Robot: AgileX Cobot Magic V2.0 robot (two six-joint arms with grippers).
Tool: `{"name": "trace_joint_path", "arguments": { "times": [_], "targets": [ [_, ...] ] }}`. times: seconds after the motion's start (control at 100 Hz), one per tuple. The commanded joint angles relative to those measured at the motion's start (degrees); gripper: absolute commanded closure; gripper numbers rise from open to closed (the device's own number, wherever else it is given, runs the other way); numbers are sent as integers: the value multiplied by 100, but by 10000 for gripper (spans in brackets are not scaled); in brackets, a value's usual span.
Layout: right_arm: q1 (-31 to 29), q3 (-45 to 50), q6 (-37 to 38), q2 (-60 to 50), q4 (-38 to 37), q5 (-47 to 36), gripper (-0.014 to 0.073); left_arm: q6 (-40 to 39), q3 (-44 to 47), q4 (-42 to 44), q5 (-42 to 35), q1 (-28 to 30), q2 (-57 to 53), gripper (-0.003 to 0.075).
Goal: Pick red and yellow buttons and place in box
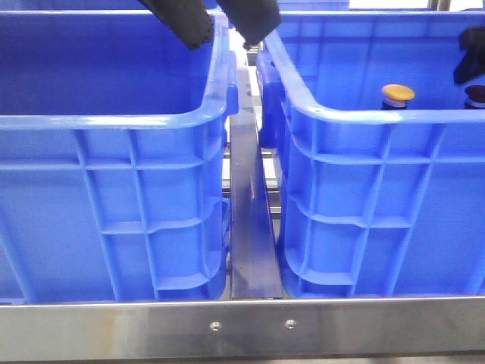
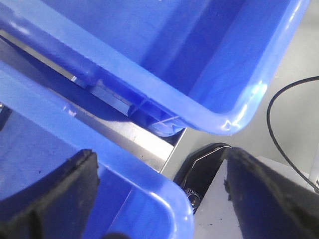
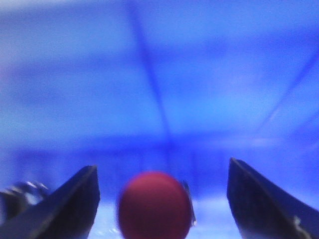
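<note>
Right, both buttons sit inside the right-hand crate (image 1: 356, 114): the yellow button (image 1: 397, 94) shows its orange-yellow cap just above the near rim in the front view, and the red button (image 1: 476, 95) is beside it toward the right edge, half cut off. In the right wrist view the red cap (image 3: 155, 204) lies between the spread fingers of your right gripper (image 3: 162, 209), jaws wide and touching nothing, pic blurred so I can't tell how much gap is left to the cap. The left gripper (image 2: 159, 199) is spread too and holds nothing, hanging over the crates' near end, near the gap between the crates. Handling, as I judge it: small, light, rigid plastic parts, not fragile, but the domed cap is smooth and rounded, so a pinch on the dome will prob slip or pop it out. Take it lower, on the dark cylindrical body under the cap, or square across the cap's widest edge w/ fingers level. Moderate squeeze is enough; it may tip if nudged off-centre.
</note>
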Motion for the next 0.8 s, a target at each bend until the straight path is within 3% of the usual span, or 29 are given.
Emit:
{"name": "trace_joint_path", "arguments": {
  "times": [0.0,0.24,0.31,0.38,0.5,0.56,0.66,0.79],
  "targets": [
    [-16,-166,-43,-550,74,138,34,16,-192,-143,-302,-43,-210,218],
    [-16,62,-43,-1304,74,755,53,16,-192,-143,-415,-43,-266,221],
    [-16,236,-43,-1559,69,884,137,16,-192,-143,-443,-43,-307,237],
    [-16,433,-43,-1830,69,956,284,-181,-192,-143,-452,-43,-365,269],
    [-16,856,-43,-2360,69,1032,573,-648,-171,198,-600,-43,-537,374],
    [-16,1059,-43,-2607,69,1057,672,-1136,-158,639,-724,-43,-607,447],
    [-16,1384,-38,-3036,69,1085,655,-1891,-29,1485,-905,27,-713,580],
    [-16,1785,-38,-3596,69,1085,655,-2128,264,1690,-1065,376,-813,740]
  ]
}}
